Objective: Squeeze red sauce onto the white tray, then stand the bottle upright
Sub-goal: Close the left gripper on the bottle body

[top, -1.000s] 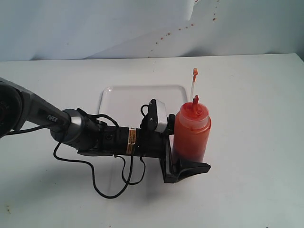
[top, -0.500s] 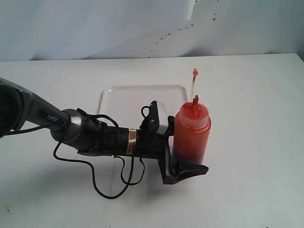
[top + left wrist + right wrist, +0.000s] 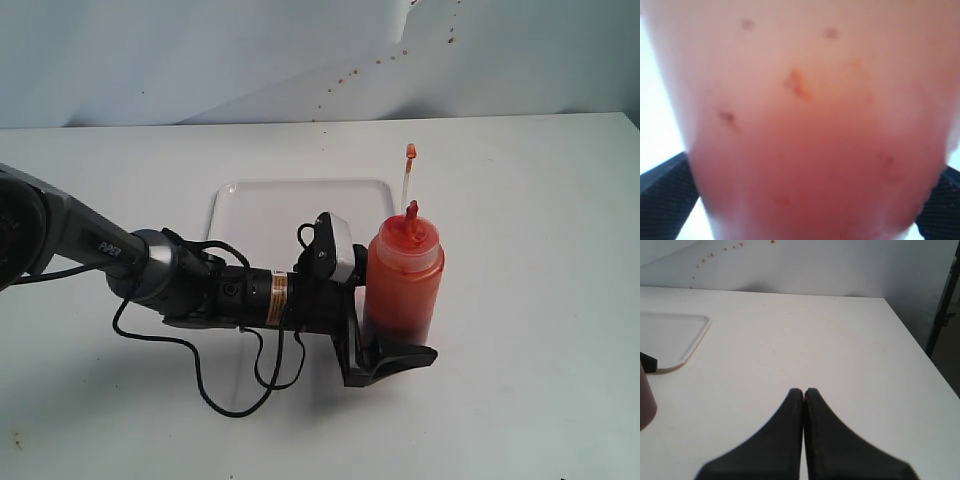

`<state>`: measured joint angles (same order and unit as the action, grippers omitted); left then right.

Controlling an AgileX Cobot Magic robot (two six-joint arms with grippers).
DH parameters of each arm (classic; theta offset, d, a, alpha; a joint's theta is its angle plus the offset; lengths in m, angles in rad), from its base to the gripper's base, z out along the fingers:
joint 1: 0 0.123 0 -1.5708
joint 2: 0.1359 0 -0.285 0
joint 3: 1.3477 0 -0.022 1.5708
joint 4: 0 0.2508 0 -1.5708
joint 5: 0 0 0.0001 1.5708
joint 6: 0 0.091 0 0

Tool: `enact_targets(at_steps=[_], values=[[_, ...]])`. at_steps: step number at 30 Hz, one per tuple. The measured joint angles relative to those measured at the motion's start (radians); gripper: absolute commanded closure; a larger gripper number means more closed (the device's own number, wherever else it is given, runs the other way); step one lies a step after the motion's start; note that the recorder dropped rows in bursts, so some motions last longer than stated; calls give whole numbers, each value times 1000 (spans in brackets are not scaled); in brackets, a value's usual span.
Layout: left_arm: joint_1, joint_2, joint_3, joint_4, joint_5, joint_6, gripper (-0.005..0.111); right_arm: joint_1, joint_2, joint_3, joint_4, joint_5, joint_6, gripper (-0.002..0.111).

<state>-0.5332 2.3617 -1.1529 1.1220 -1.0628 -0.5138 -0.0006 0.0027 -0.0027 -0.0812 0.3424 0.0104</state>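
Tabletop (image 3: 540, 200): upright bottle (image 3: 403, 280) between left claw's (image 3: 398, 340) spread jaws.

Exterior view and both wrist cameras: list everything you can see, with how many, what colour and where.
bottle: one, translucent orange-red with a red nozzle, upright on the table by the tray's near right corner.
red sauce: one mass, dark red, inside the bottle.
cap strap: one, clear with a red tip, sticking up above the nozzle.
white tray: one, white, behind the left arm, partly hidden.
table: one, white, under everything.
backdrop: one, pale, behind the table, dotted with red spatter.
left arm: one, grey and black with a black cable, low over the table.
left gripper: one, black, open, jaws either side of the bottle's base.
right gripper: one, black, shut, over the table apart from the tray.
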Motion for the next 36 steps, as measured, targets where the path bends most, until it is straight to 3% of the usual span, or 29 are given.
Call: enact_targets(at_steps=[22,31,36], values=[[0,0,0,-22,30,-17,10,0,0,0,0,0,0,108],[0,0,0,-22,32,-17,23,0,0,0,0,0,0,108],[0,0,0,-7,37,-9,41,0,0,0,0,0,0,108]])
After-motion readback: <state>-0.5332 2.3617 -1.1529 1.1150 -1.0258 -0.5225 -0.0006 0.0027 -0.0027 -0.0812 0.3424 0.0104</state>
